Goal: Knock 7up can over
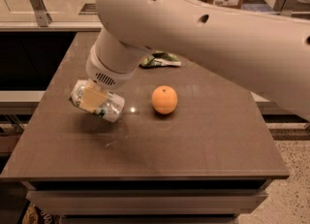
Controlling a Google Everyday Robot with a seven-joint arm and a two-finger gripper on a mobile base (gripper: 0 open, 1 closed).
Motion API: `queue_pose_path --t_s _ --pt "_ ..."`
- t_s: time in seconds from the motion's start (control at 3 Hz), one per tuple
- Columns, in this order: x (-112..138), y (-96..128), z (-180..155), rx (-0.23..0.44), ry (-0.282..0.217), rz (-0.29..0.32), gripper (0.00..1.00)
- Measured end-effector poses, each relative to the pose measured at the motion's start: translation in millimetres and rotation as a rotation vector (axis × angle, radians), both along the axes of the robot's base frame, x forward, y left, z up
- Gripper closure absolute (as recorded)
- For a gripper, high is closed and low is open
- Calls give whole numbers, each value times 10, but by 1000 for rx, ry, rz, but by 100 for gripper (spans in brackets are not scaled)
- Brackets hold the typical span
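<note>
As the can [110, 107] is held tilted well off upright at the left of the worktop [193, 150], I log the task at its lowering step, not yet done. I cannot tell whether the can's lower end rests on the surface or hangs just above it.

Item, claw [91, 98]: low over the worktop's left side, around the can, a tan part of it lying across the can's upper side. Open, closed or gripping: closed, gripping the can.

Item, next move, my judgement: lower the can to the worktop, then let go without dragging it, so the can rests on its side by itself. As it is gripped, lowering it comes first.

Item, orange [164, 100]: to the right of the can, apart from it. A rolling can could nudge it.

Item, green snack bag [161, 60]: further back, partly hidden behind the arm [193, 24], well clear.

Item, obstruction: nothing between claw and can. The worktop's left edge is near, and a hard push that way risks sending the can off.
</note>
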State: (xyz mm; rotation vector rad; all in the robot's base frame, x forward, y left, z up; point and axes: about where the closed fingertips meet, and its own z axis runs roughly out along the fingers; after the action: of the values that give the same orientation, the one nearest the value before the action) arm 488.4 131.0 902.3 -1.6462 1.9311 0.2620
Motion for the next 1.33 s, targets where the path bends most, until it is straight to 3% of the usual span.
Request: queue_pose_path --t_s 1.0,1.33 --pt "-133 403 -103 -46 -23 51 100" --pt "-54 339 -202 -76 -23 15 100"
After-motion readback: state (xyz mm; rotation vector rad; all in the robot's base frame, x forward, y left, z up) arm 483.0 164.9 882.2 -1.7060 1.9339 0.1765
